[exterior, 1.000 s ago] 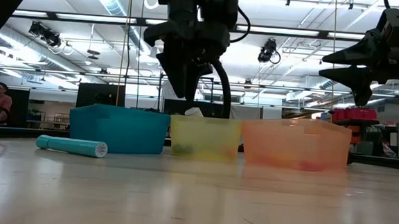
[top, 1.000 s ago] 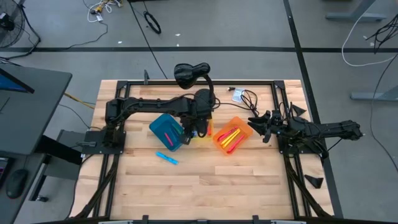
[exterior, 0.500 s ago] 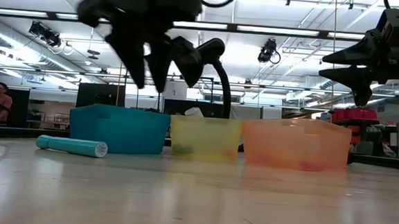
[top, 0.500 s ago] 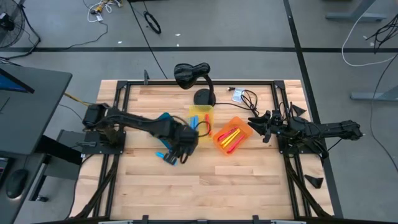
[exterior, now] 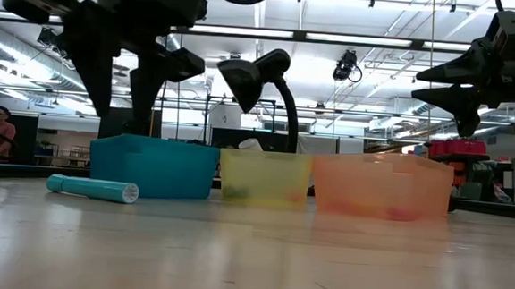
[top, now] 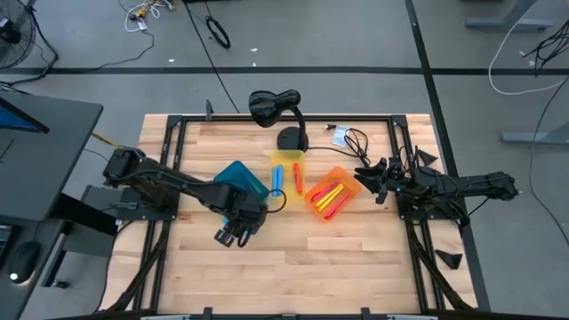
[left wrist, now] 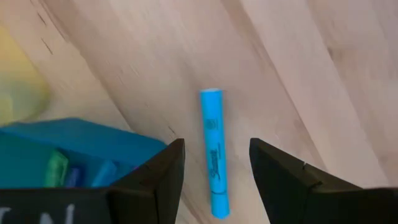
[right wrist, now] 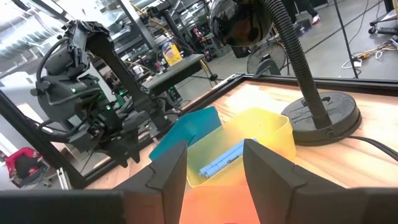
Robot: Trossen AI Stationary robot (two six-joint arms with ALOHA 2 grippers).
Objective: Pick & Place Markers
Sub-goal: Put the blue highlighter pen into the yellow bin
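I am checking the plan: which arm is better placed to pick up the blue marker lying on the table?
Left. The left gripper hangs open directly above the blue marker, while the right gripper waits beyond the orange bin.

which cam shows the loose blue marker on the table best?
Left wrist view: the blue marker lies whole on bare wood, framed between the open left hand. Low view shows it side-on before the blue bin. In the high view that hand hides it; the right wrist view misses it.
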